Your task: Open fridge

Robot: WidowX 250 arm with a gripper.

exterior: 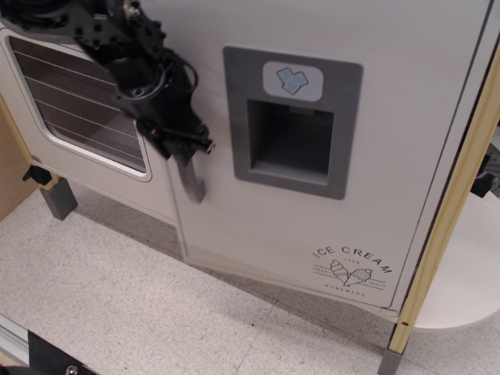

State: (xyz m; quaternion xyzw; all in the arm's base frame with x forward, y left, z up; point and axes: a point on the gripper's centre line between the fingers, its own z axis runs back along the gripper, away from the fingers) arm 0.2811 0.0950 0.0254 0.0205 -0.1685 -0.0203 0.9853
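Large white fridge (312, 211) door across the middle and right of the view, hinged at the right, its left edge swung a little out from the cabinet and overlapping the lower right corner of the oven door (86, 109). Grey recessed ice-dispenser panel (291, 121) in the upper half of the door, a pale badge with a blue mark at its top. "ICE CREAM" logo (351, 269) with two cones printed near the lower right corner. Curved grey vertical handle (190, 178) on the door's left edge, only its lower end visible below the arm.

Black tool (176, 139) at the end of a black arm reaching in from the upper left, closed around the upper part of the handle, fingers clamped on either side of it. Cables and black linkages bunched just above the grasp, covering the upper part of the handle.

White oven door at the far left with a barred window, partly hidden behind the arm. Grey cabinet foot (58, 199) below it, on a pale speckled floor (117, 297). Light wooden post (445, 219) running down the right side, just beside the fridge's right edge, ending in another grey foot. Rounded white shelf (469, 289) at the lower right behind the post.
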